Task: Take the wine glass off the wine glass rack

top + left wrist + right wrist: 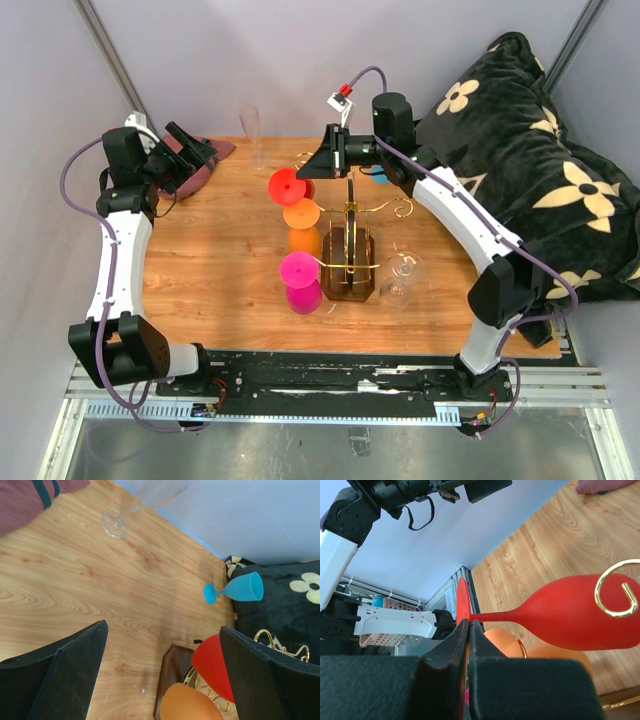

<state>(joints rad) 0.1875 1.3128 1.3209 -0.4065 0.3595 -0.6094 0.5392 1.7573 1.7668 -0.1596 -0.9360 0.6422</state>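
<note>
**Red glass pinched at the foot, not yet clear of the rack**

The wooden tabletop [220, 260] carried everything, with a black flowered cushion [540, 170] piled against its right edge. At the middle stood the wine glass rack [348, 270], a dark brown base with gold wire arms. Coloured glasses hung upside down on its left side and clear ones [402, 270] on its right.

The right hand [301, 172] reached in from the far side. Its fingers were clenched on the foot of the red wine glass [287, 186]. This glass was the farthest of the three coloured ones, with an orange glass [301, 214] just beside it and a pink glass [299, 272] nearer the arm bases. The left hand [205, 152] was released, jaws wide, holding nothing over the far left of the tabletop, well apart from the rack.

In the right wrist view a gold curl [617, 592] crossed in front of the red bowl (whether wire and glass touched could not be told).

The step in hand looked like the grasp, already made, with the withdrawal to follow. That next move probably called for drawing the foot out along the wire toward its open end. The stem would need to stay in line with the wire, the bowl to clear the curl, and the orange neighbour to go unbumped.
</note>
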